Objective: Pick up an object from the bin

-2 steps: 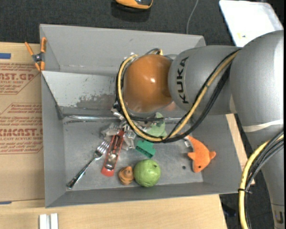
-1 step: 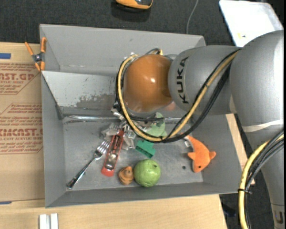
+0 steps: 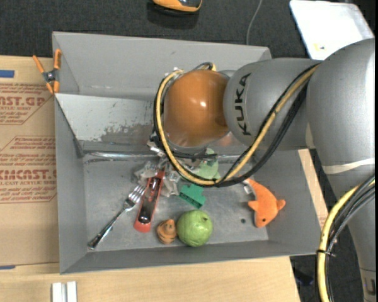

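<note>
- While the arm (image 3: 283, 112) reaches low, a fork (image 3: 113, 222) lies loose at lower left of the bin (image 3: 101, 137)
- gripper (image 3: 159, 173) over red-handled tool (image 3: 147, 205) at centre, likely target; orange cover (image 3: 195, 109) hides it, cannot tell how open or if holding
- green apple (image 3: 194, 227), orange fish toy (image 3: 264, 207) untouched, right

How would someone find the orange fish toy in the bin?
Find the grey bin, then its floor on the right side, below the big robot arm. The fish toy lies alone there, right of the green apple. Only it is bright orange with fins.
</note>
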Controlling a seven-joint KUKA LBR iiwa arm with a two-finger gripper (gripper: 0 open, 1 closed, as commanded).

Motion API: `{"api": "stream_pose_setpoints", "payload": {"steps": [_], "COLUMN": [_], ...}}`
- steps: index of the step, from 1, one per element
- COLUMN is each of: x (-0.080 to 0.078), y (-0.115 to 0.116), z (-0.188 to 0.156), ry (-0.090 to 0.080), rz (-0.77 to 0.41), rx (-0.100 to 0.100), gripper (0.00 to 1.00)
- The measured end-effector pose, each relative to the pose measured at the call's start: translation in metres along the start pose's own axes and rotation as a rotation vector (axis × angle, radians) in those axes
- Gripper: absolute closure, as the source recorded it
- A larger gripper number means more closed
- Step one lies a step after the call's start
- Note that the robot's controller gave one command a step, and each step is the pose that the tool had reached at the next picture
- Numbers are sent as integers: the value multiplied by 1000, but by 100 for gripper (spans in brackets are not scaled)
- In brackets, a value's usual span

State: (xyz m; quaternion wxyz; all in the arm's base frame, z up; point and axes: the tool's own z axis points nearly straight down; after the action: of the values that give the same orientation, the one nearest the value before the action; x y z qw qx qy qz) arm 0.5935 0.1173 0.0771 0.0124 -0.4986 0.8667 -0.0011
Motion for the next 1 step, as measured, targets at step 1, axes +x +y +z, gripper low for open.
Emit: {"api": "stream_pose_setpoints", "payload": {"steps": [1], "x": [0], "y": [0], "z": [-6], "ry": [-1], "rz": [1], "rx": [0], "gripper": [100]}}
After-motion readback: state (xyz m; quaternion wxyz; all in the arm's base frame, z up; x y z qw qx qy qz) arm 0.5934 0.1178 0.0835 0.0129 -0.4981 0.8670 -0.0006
